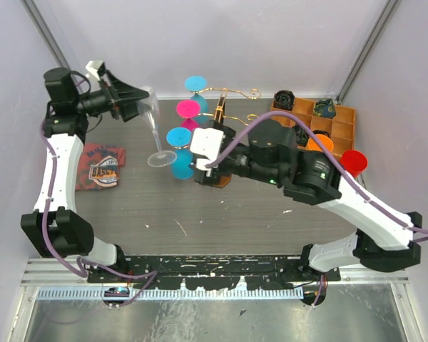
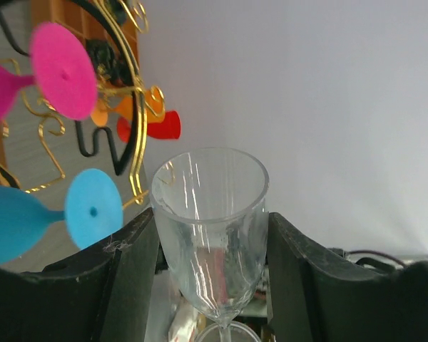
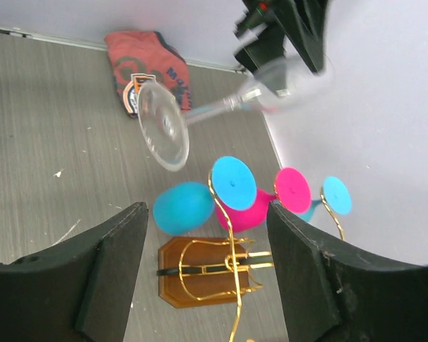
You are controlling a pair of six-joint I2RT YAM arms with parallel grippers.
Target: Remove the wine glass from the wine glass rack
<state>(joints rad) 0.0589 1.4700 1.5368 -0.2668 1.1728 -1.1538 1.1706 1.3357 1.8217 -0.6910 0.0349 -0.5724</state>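
Note:
My left gripper (image 1: 137, 100) is shut on the bowl of a clear wine glass (image 1: 153, 122), held in the air left of the rack, its foot (image 1: 161, 158) pointing down toward the table. In the left wrist view the glass (image 2: 210, 228) sits between my fingers (image 2: 132, 278). The gold wire wine glass rack (image 1: 221, 121) on its brown base (image 3: 207, 271) still carries blue (image 1: 177, 137) and pink (image 1: 187, 108) glasses. My right gripper (image 1: 203, 153) is open above the rack, its fingers (image 3: 107, 271) on either side of the base in view. The clear glass shows in the right wrist view (image 3: 200, 114).
A folded red-and-blue cloth (image 1: 102, 165) lies on the table at the left. A compartmented orange-brown wooden tray (image 1: 321, 121) with dark items stands back right, with orange (image 1: 319, 144) and red (image 1: 354, 162) cups near it. White walls close in the back.

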